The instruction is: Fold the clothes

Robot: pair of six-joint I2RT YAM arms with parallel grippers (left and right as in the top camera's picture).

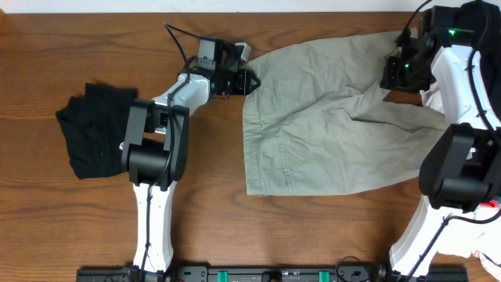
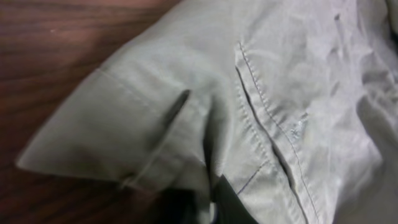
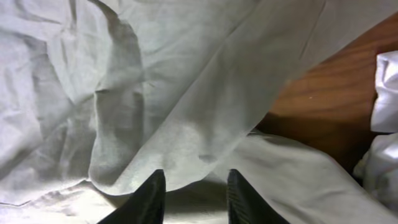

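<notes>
Shorts (image 1: 313,117): khaki, spread mid-table (image 1: 78,47), waist towards the left arm.
Left gripper (image 1: 246,81): pinched tight on the waistband corner, likely to lift it for a fold.
Right gripper (image 3: 190,180): fingers apart, hovering above a leg.
Black garment (image 1: 94,129): heaped aside.

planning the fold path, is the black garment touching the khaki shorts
Apart. The overhead view shows a stretch of bare tabletop between the black garment and the khaki shorts.

We see our left gripper (image 2: 212,200) pinched on a puckered corner of the shorts (image 2: 292,93), a stitched seam beside it, table (image 2: 56,62) at left.
</notes>
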